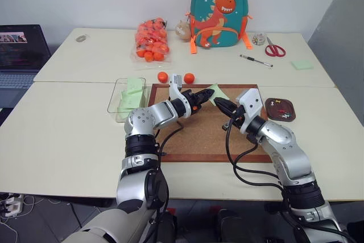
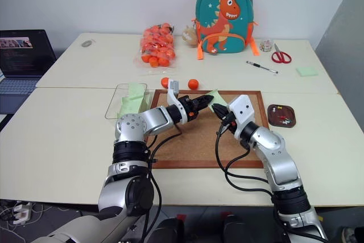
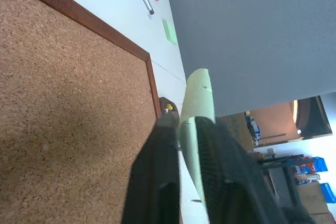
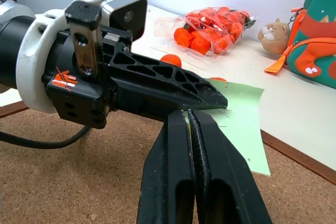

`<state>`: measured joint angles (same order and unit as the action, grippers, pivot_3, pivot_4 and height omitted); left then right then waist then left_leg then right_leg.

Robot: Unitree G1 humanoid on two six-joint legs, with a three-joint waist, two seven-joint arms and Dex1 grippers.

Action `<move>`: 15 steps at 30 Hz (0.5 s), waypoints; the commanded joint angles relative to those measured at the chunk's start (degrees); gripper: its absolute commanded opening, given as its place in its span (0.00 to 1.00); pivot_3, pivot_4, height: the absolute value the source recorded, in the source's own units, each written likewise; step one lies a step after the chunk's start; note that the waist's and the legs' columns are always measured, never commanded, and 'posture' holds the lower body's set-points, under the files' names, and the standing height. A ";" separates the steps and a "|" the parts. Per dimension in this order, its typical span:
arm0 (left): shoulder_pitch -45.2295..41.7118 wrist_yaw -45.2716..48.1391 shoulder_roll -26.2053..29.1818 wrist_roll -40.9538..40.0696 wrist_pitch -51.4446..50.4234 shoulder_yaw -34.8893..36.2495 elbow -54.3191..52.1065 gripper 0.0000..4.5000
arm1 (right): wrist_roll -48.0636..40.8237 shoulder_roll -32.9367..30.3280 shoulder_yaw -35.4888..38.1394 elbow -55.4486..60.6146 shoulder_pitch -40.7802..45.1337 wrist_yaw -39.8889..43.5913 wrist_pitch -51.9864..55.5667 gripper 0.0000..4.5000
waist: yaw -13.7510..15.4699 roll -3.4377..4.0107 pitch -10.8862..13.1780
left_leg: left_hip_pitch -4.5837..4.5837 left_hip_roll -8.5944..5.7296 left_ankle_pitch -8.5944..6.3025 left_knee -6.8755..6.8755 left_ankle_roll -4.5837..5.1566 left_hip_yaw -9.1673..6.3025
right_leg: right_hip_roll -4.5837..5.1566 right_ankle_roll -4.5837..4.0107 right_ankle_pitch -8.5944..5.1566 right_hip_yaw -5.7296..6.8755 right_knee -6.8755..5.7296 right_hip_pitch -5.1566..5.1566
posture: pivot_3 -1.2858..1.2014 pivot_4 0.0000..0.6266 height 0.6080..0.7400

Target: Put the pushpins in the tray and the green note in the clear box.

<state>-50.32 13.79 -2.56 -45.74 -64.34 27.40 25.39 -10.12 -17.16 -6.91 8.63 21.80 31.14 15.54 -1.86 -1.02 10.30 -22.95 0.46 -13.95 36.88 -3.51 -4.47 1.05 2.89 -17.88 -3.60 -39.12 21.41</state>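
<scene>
Your widest surface is the pale table (image 1: 68, 135), and on it in front of you lies the cork board (image 1: 199, 135) in its wood frame. At the far edge stands the teal dinosaur backpack (image 1: 219, 9), with a bag of orange balls (image 1: 152, 41) to its left and two loose orange balls (image 1: 176, 77) just beyond the board's far rim. A laptop (image 1: 20, 55) sits off the table's far left. Red scissors (image 1: 275, 48), a pen (image 1: 255, 60) and a green sticky-note pad (image 1: 302, 65) lie on the far right.

The clear box (image 1: 126, 98) rests just left of the board with pale green paper inside it. The tray (image 1: 280, 109) lies just right of the board, and the pushpins (image 1: 282, 110) sit in it, red and pale heads showing.

Your two arms meet over the far part of the board. The green note (image 4: 239, 116) hangs there in the air between them, off the cork. Your left gripper (image 1: 205, 95) has its fingers pinched on the note's edge; in the left wrist view the paper runs up between them. Your right gripper (image 4: 188, 115) has its fingers pressed together on the same note from the other side
</scene>
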 commanded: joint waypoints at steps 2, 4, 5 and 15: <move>-0.82 -0.36 -0.46 -1.97 0.12 -0.19 -0.13 0.00 | 0.02 0.81 0.00 3.13 1.15 -0.85 -0.29 0.00 | 0.00 0.00 0.00 | 0.00 0.00 0.00 0.00 0.00 0.00 | 0.00 0.00 0.00 0.00 0.00 0.00 | 0.52 0.24 1.00; -0.65 -0.36 -0.46 -2.10 0.09 -0.67 -0.63 0.00 | -0.05 1.25 0.08 3.15 1.19 -1.43 0.38 0.00 | 0.00 0.00 0.00 | 0.00 0.00 0.00 0.00 0.00 0.00 | 0.00 0.00 0.00 0.00 0.00 0.00 | 0.52 0.24 1.00; -0.55 -0.31 -0.47 -2.13 0.05 -0.92 -0.92 0.00 | -0.14 1.45 0.14 3.21 1.19 -1.73 0.75 0.00 | 0.00 0.00 0.00 | 0.00 0.00 0.00 0.00 0.00 0.00 | 0.00 0.00 0.00 0.00 0.00 0.00 | 0.52 0.24 1.00; 0.25 0.83 0.57 -1.72 0.32 -2.93 -1.93 0.00 | -3.04 4.24 2.87 4.90 1.34 -4.98 6.52 0.00 | 0.01 0.00 0.00 | -0.01 0.00 0.00 -0.01 -0.01 -0.01 | 0.00 0.00 0.00 0.00 0.00 0.00 | 0.52 0.24 1.00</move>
<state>-50.11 13.58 -2.24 -46.65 -64.35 25.22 25.02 -11.66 -13.07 -5.75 10.58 21.86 26.97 21.07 -1.85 -1.02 10.30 -22.96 0.46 -13.95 36.87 -3.51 -4.48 1.06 2.89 -17.87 -3.60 -39.11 21.42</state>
